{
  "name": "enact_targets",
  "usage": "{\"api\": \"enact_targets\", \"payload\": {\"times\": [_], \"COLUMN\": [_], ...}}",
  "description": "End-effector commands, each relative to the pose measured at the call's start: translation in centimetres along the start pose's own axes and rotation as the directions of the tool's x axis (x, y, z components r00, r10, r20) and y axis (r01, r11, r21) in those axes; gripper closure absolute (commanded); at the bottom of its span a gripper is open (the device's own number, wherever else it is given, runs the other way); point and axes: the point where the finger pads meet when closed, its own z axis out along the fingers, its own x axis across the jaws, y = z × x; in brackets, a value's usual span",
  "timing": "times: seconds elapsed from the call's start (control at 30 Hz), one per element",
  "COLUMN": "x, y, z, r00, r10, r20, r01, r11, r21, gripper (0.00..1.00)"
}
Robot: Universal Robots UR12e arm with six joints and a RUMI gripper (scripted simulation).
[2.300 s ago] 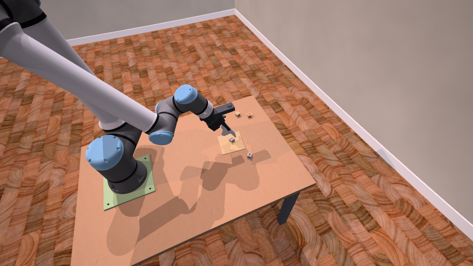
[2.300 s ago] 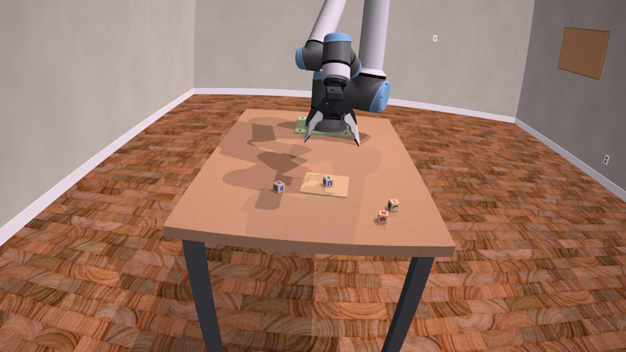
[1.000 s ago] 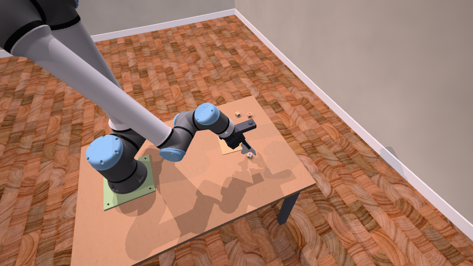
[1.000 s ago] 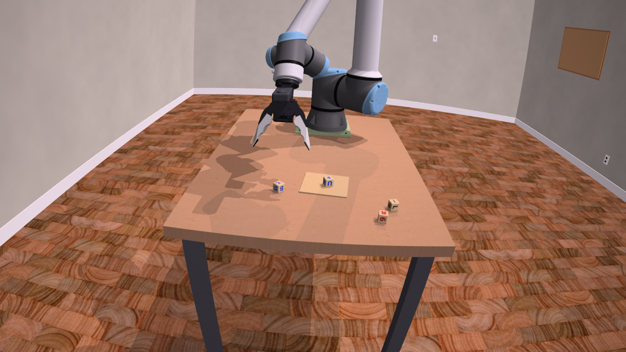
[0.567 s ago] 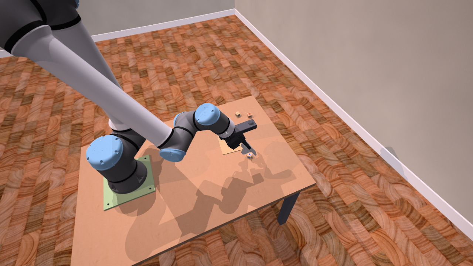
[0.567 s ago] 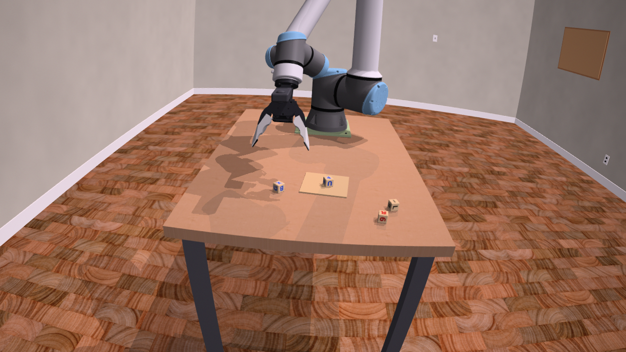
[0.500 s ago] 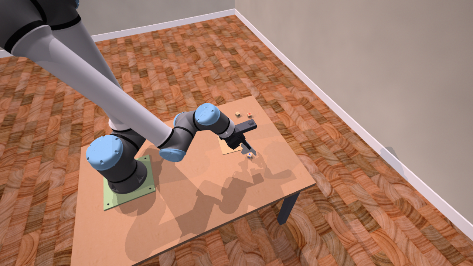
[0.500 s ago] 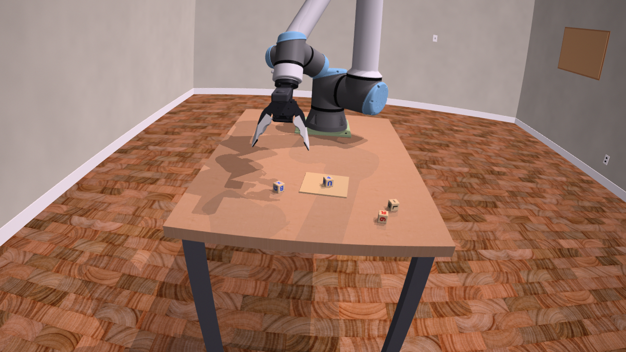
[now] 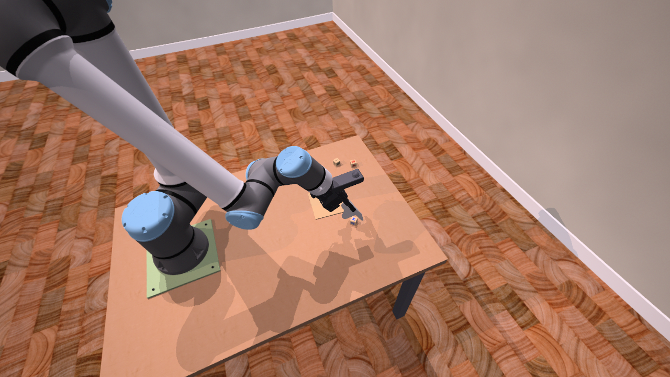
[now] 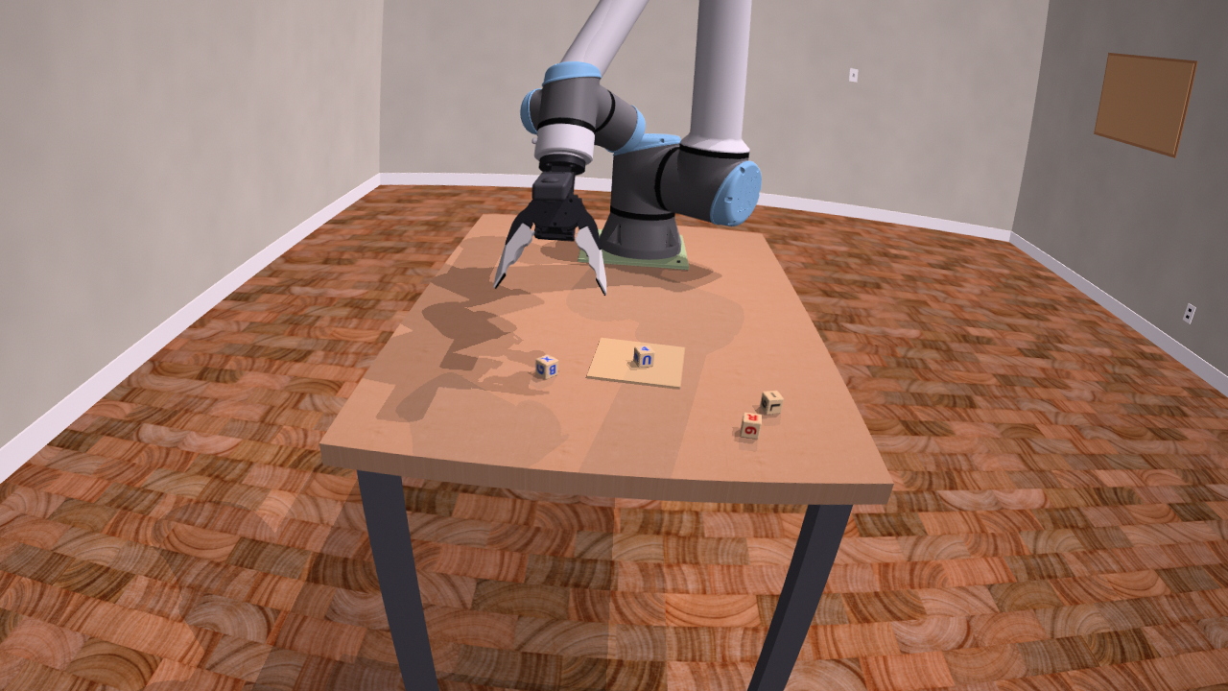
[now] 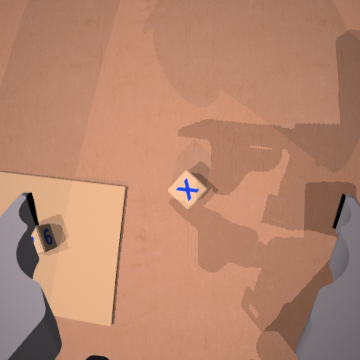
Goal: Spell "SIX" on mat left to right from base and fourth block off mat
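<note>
My gripper (image 10: pixel 550 279) is open and empty, high above the table. A wooden block with a blue X on top (image 11: pixel 188 190) lies on the bare table right below it, turned at an angle; it also shows in the top view (image 9: pixel 354 220) and the exterior view (image 10: pixel 546 367). The light tan mat (image 10: pixel 633 364) lies beside it and carries one block with blue marks (image 10: pixel 643 355), half hidden by my left finger in the wrist view (image 11: pixel 47 238). Two more blocks stand off the mat: one with red marks (image 10: pixel 750 425) and one with dark marks (image 10: pixel 770 402).
The arm's base stands on a green plate (image 9: pixel 180 266) at the table's other end. The two far blocks (image 9: pixel 345 162) lie close to the table's edge. The arm casts dark shadows over the table around the X block.
</note>
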Motion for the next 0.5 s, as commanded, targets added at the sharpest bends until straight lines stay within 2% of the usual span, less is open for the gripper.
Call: {"api": "enact_targets", "payload": {"times": [0.0,0.47], "x": [0.03,-0.08], "y": [-0.07,-0.06], "z": [-0.04,-0.02], "r00": [1.0,1.0], "r10": [0.0,-0.002], "r20": [-0.001,0.001], "r01": [0.0,0.002], "r11": [1.0,1.0], "r21": [0.001,-0.003], "gripper": [0.0,0.0]}}
